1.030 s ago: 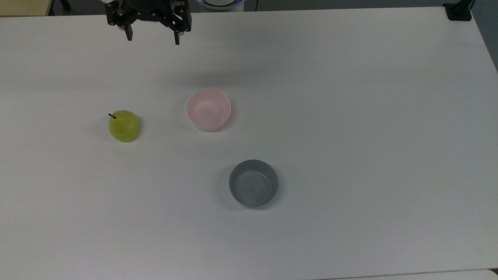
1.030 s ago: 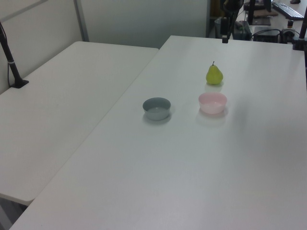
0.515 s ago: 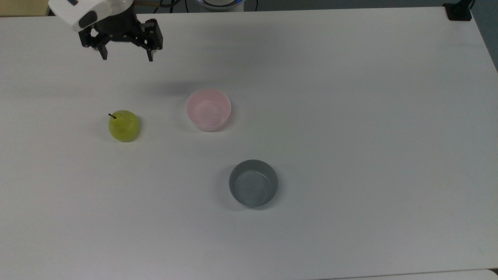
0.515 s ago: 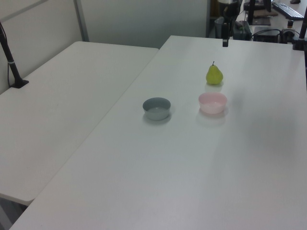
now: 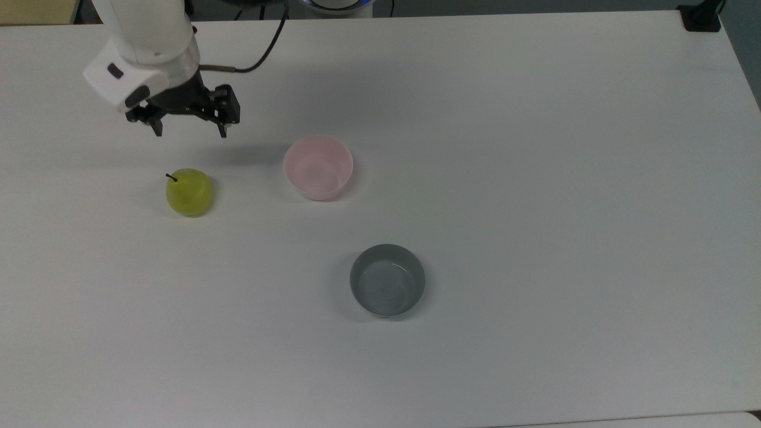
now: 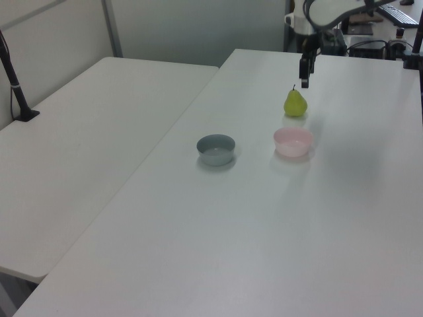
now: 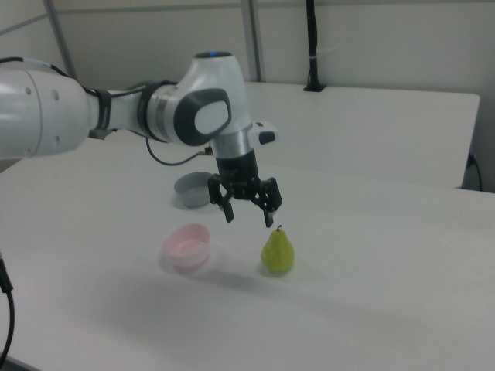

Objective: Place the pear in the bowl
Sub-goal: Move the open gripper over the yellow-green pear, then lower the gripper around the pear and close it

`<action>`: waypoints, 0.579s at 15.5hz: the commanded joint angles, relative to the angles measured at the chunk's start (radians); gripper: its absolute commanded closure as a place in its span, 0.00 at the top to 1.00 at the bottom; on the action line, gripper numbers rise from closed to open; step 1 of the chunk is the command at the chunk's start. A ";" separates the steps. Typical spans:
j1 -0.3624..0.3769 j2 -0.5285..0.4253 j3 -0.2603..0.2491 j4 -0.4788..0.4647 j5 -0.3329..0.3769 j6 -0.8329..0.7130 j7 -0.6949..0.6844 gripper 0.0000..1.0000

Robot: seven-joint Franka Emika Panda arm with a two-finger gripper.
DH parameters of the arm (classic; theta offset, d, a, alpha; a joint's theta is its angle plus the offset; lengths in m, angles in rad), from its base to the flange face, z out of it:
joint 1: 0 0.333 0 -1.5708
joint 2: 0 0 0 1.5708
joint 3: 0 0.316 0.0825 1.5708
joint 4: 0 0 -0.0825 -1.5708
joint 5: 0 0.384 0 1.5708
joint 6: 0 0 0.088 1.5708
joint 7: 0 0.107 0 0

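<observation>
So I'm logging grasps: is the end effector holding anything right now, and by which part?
Nothing is held. The end effector is open and hangs above the table, apart from the pear.

I see a yellow-green pear (image 5: 189,192) with a dark stem, a pale pink bowl (image 5: 318,167), a grey-blue bowl (image 5: 387,280), a white table (image 5: 535,178), and a white arm (image 7: 116,108) carrying a black gripper (image 5: 189,129).
</observation>
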 commanded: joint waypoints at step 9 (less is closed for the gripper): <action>-0.019 0.129 0.000 -0.013 -0.017 0.218 -0.006 1.00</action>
